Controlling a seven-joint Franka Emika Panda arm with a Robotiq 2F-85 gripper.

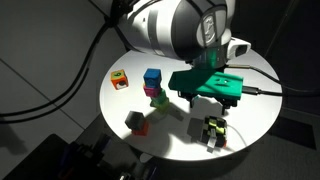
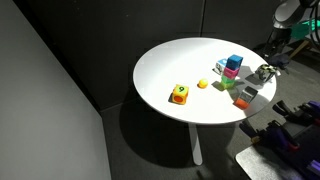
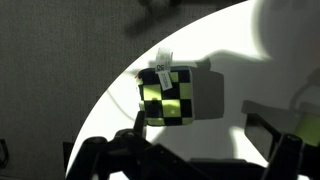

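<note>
Hand: open, jaws spread wide with nothing between them, hanging above the checkered cube without touching it.
Checkered cube: yellow and black, sitting on the round white worktop near its rim.
Heading: roughly cubic, so no clear long axis. A white tag juts towards the top of the wrist view.
Neighbours: blue cube topping a small stack, grey cube, and orange cube well apart.

One tabletop bears two orange cubes, one blue cube, one magenta cube, one grey cube and one checkered cube. One small yellow piece lies among them.
</note>
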